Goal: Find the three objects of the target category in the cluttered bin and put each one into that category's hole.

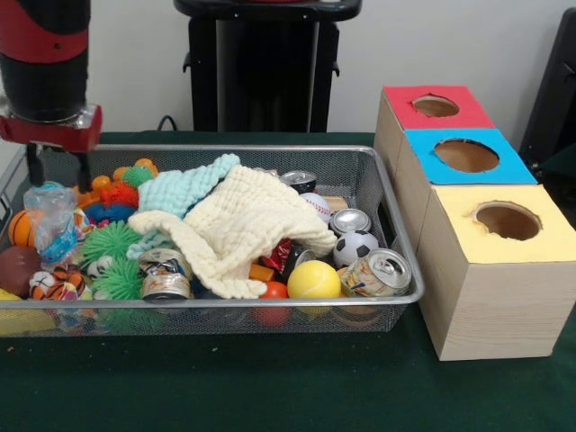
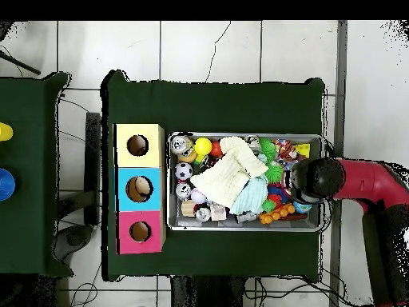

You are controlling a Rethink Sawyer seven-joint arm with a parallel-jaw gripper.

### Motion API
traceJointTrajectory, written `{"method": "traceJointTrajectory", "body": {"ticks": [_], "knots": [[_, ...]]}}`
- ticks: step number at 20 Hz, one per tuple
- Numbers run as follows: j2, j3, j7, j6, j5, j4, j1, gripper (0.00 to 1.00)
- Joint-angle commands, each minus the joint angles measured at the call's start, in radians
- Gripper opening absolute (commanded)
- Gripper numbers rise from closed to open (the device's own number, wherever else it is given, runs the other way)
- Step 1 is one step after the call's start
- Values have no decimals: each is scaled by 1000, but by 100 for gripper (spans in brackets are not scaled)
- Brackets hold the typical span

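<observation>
Lower the open claw (image 1: 59,173) straight onto the clear plastic piece (image 1: 51,216) just beneath, at the cluttered bin's (image 1: 270,303) 9 o'clock end, pinching plastic only, clear of the rim.

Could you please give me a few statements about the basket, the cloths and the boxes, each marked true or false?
1. The cream waffle cloth lies on top of the clutter in the wire basket. True.
2. The gripper hangs over the yellow box. False: it is at the basket's opposite end.
3. The blue box stands between the red box and the yellow one. True.
4. The yellow ball sits on the table. False: it is in the basket.
</observation>
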Motion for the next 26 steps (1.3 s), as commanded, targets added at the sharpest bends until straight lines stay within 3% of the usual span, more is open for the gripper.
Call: {"method": "traceJointTrajectory", "body": {"ticks": [1,7,10,14,20,26], "knots": [[-29,-66,-160,86,-82,-109,-13,100],[-55,-95,-108,79,-93,-110,32,100],[-24,-107,-74,59,-94,-125,48,100],[40,-148,34,-40,-129,-118,98,100],[73,-214,146,-90,-124,-101,179,100],[87,-251,119,-98,-77,-112,198,100]]}}
